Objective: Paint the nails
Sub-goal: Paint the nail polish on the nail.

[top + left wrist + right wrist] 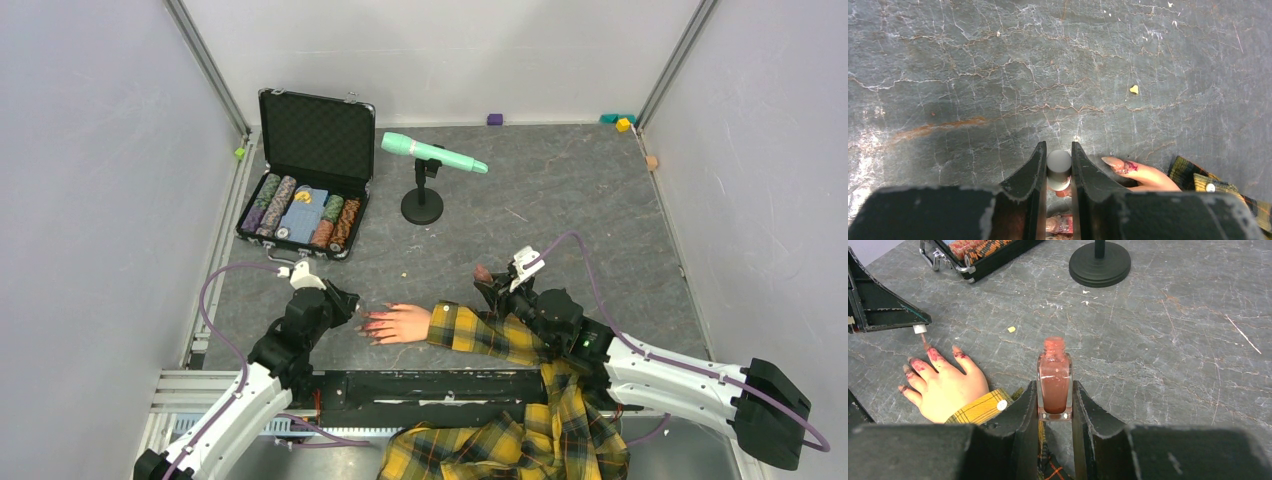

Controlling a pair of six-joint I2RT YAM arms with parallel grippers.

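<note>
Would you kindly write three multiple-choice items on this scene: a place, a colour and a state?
1. Where on the table is the chip case? A. far left B. far right C. between the arms
2. What colour is the microphone? A. red B. mint green C. yellow
3. How is the polish bottle? A. capped, standing free B. lying on its side C. uncapped, held in the right gripper
Answers: 1 A, the top view shows it there; 2 B, its body is pale green; 3 C, its neck is bare.
</note>
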